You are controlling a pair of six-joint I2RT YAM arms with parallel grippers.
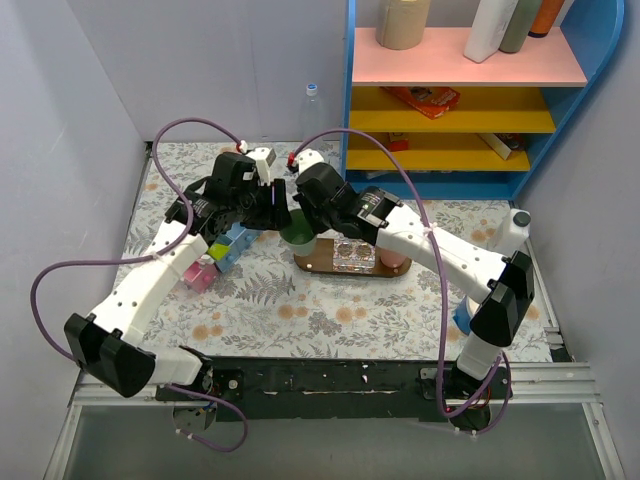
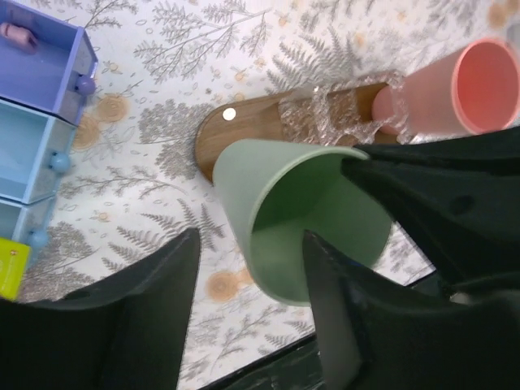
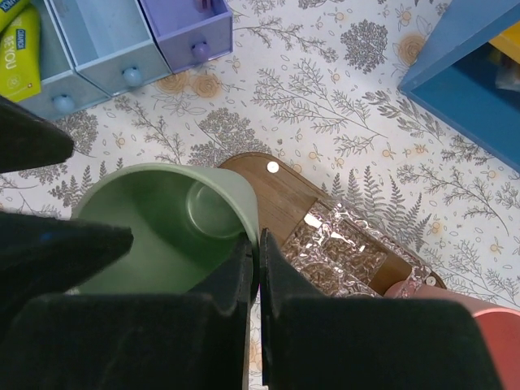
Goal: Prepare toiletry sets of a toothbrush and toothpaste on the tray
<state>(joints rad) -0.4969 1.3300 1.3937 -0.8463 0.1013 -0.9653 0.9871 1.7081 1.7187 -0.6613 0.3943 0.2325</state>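
My right gripper (image 3: 256, 244) is shut on the rim of a green cup (image 3: 162, 227), one finger inside and one outside. It holds the cup tilted at the left end of the brown oval tray (image 3: 272, 191). A clear square holder (image 3: 341, 244) sits on the tray's middle and a pink cup (image 3: 487, 325) at its right end. My left gripper (image 2: 252, 244) is open and empty, close above the green cup (image 2: 276, 203). A lime-green packet (image 3: 16, 49) lies in the organiser. From above, the two grippers (image 1: 268, 205) (image 1: 300, 215) nearly meet over the cup (image 1: 297, 235).
The pink-blue-purple drawer organiser (image 1: 222, 255) stands left of the tray (image 1: 318, 262). A blue shelf unit (image 1: 470, 90) with bottles fills the back right. A clear bottle (image 1: 312, 105) stands at the back wall. The floral cloth (image 1: 300, 320) covers the table.
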